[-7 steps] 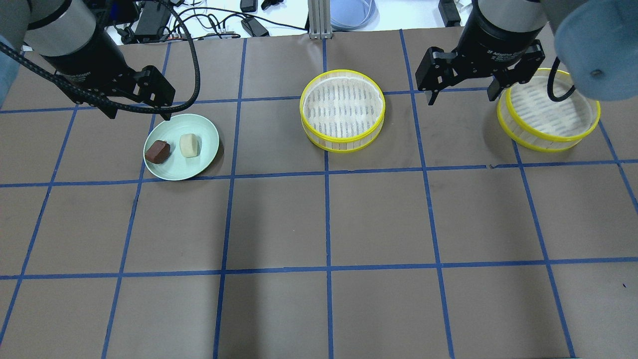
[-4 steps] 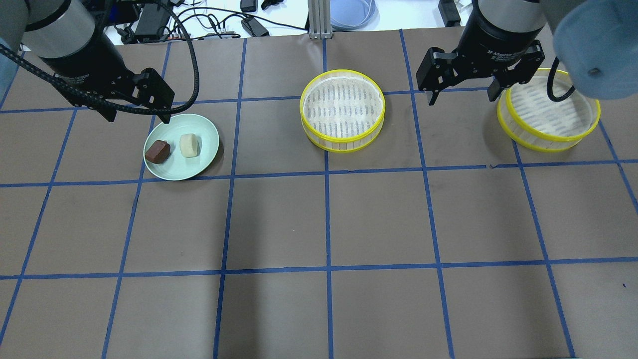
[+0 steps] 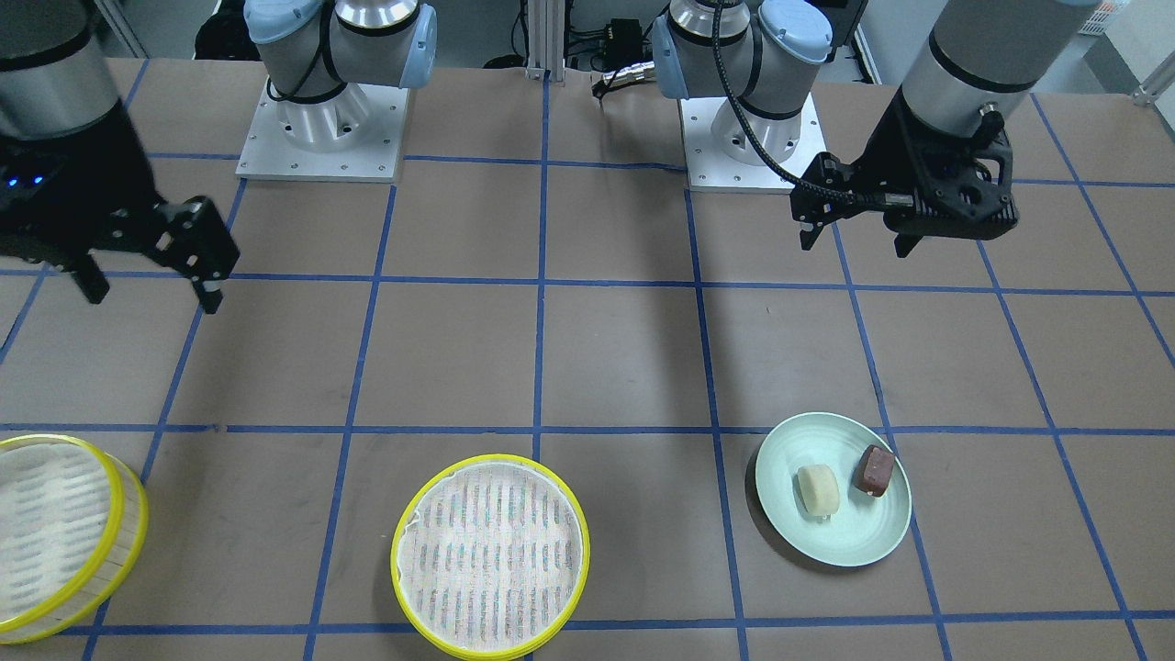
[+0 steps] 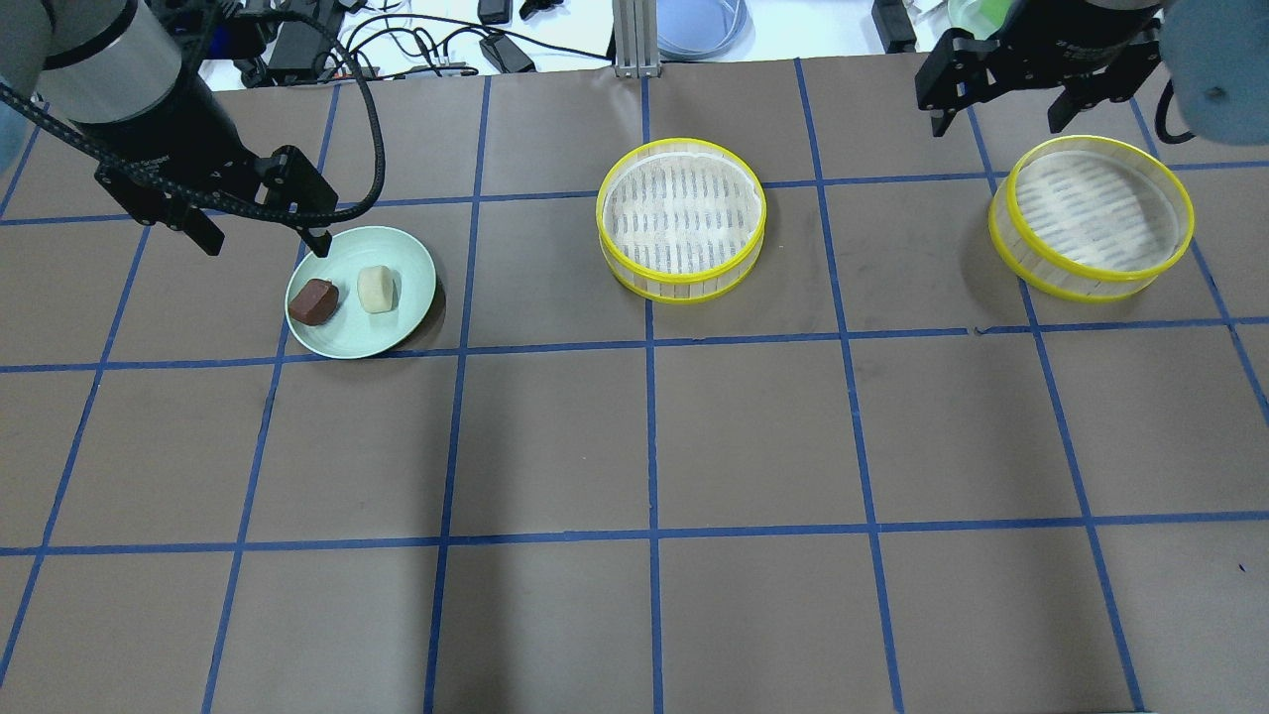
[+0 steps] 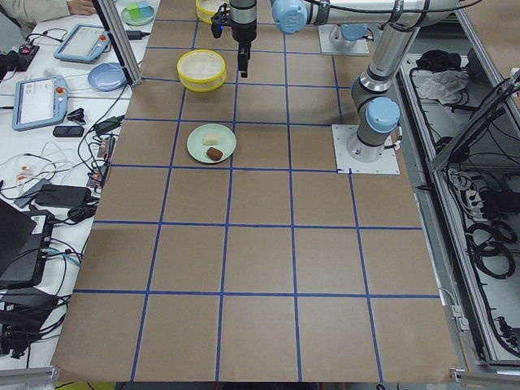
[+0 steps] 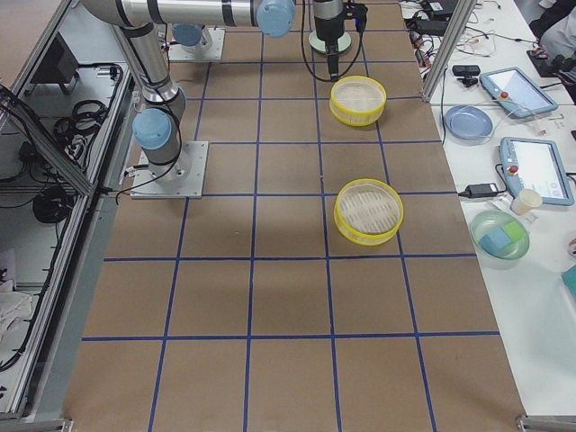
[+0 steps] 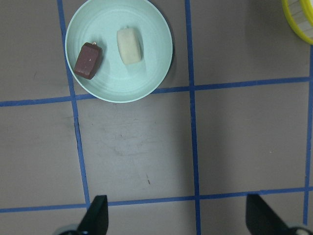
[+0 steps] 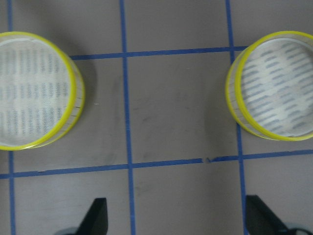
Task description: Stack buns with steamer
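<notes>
1. The right gripper (image 4: 996, 124) has shifted toward the top of the overhead view. A second ago it hung level with the trays; now it sits up by the table's far edge, and the picture's top cuts off its body.
2. The right-hand steamer tray (image 4: 1081, 283) had its left rim hidden behind one finger of that claw. It now shows whole, below and to the right of the claw and clear of it.
3. The left gripper (image 4: 268, 246) has slid slightly left and down in the same view. The pale green plate (image 4: 372, 332) now lies below and to the right of the claw, and only its upper-left rim is behind the right-hand fingertip.
</notes>
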